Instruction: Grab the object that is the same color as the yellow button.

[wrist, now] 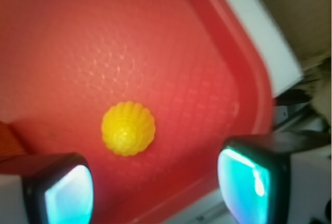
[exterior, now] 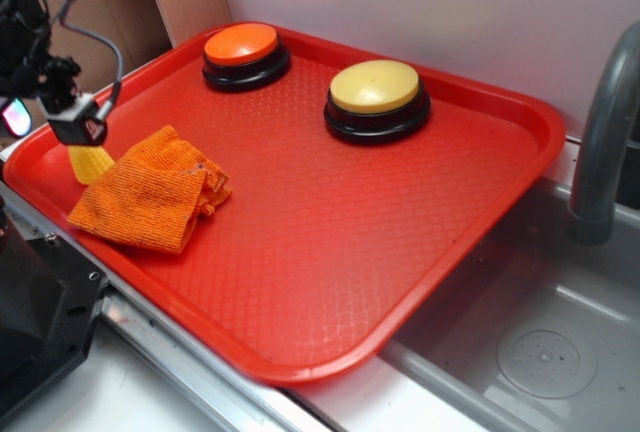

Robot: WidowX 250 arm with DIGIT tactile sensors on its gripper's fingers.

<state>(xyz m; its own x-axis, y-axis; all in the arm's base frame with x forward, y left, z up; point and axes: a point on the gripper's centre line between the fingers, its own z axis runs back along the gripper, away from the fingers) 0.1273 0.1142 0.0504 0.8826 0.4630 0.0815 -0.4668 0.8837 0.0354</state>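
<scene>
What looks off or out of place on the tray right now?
Nothing is spilled or damaged. The only untidy thing is the orange cloth, crumpled in a heap against the corn. The corn stands on end below the open gripper. Both buttons sit upright.

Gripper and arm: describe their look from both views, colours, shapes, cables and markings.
In the exterior view the arm is black, trailing grey cables, and a small grey block bears a red mark. In the wrist view the gripper shows two dark rounded fingers with glossy pads reflecting cyan.

Exterior view looks down obliquely across the whole red tray; wrist view hovers closely above its corner.
</scene>
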